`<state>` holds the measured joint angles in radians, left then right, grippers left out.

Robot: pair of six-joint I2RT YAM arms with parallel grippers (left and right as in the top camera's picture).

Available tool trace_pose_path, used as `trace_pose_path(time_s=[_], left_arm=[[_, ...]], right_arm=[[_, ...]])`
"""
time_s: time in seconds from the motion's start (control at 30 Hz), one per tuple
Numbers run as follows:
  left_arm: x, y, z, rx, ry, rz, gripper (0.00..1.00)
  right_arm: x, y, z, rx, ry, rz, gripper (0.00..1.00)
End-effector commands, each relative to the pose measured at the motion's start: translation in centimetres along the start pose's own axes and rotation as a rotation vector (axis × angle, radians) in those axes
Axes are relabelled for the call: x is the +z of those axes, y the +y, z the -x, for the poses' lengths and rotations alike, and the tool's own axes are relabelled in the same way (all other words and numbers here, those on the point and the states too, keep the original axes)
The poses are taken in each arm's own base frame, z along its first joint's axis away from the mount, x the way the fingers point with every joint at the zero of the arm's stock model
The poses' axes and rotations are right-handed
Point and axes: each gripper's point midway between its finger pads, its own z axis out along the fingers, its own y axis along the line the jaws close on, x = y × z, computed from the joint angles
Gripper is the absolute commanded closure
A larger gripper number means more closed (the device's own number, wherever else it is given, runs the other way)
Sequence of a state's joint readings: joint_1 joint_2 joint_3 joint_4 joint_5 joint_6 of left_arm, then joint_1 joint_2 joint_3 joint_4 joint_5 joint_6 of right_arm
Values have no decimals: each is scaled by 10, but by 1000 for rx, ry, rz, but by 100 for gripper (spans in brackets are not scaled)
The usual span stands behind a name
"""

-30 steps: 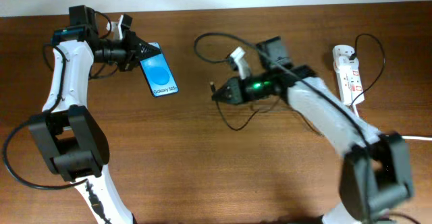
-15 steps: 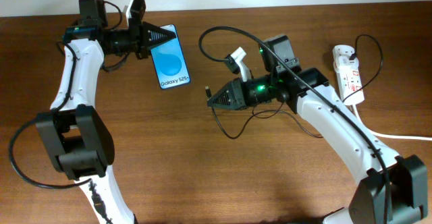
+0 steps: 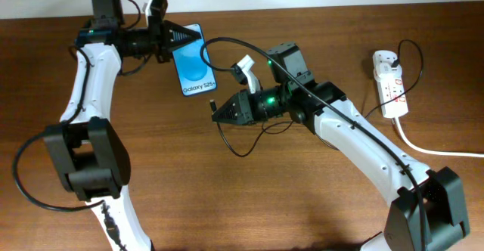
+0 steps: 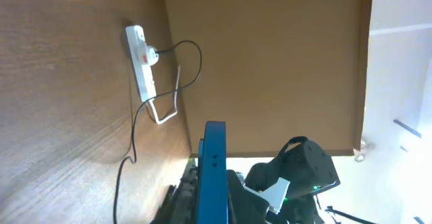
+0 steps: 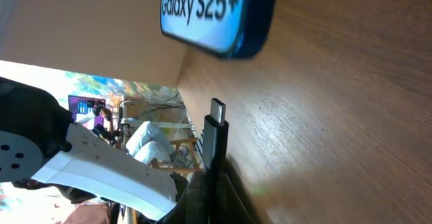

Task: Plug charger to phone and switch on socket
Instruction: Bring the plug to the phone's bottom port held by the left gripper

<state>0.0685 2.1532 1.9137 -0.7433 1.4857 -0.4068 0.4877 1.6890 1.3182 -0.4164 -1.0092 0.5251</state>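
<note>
Phone (image 3: 193, 67): blue screen up, near the back edge of the table (image 3: 227, 206). Left fingers (image 3: 170, 35) are clamped on its top end. "Galaxy S25" end points toward the right arm. Its lower end hangs well above the wood.

Right fingers (image 3: 227, 113) sit just off the phone's bottom right corner, pinched narrow on the charger (image 3: 242, 48) right behind its plug. The tip (image 5: 214, 126) juts out bare and close to the phone's bottom edge, not yet touching.

Risks, as judged:
- The tip looks offset to one side of the bottom edge's middle. The port itself is not visible, so a straight push could land on the frame and skid.
- The phone is held by one end only. An off-centre push at its free end could pivot it in the left fingers or slide it out.
- The plug is gripped close to the tip, so a twist in the pinch would cock it against the port.

Around:
- The right wrist camera's cable arcs from near the phone's right side over the right arm, and a loose charger loop lies under the wrist below the phone. Either could drag or snag as the arm advances.
- Socket (image 3: 389, 85) lies well to the phone's right, beyond the right arm, with its thick white cord (image 3: 435, 150) trailing off the table edge. Switch position is too small to read.
- Nothing else lies between tip and phone.
</note>
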Motion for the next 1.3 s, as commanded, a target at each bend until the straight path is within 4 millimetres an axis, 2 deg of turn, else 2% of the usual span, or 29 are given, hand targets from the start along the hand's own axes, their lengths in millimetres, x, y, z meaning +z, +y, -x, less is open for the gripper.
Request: trace_pose_path(time_s=[0.0, 0.17, 0.8, 1.1, 1.27], left_arm=[[8, -15, -5, -3, 32, -37, 100], [18, -12, -8, -1, 43, -18, 100], [22, -12, -9, -1, 49, -15, 100], [39, -11, -16, 3, 78, -1, 100], [40, -11, -16, 5, 79, -2, 100]], right_arm=[[2, 1, 5, -15, -14, -8, 96], [2, 3, 9, -37, -27, -3, 96], [2, 3, 11, -46, -35, -3, 96], [2, 3, 11, -47, -35, -3, 96], [2, 3, 10, -46, -35, -3, 96]])
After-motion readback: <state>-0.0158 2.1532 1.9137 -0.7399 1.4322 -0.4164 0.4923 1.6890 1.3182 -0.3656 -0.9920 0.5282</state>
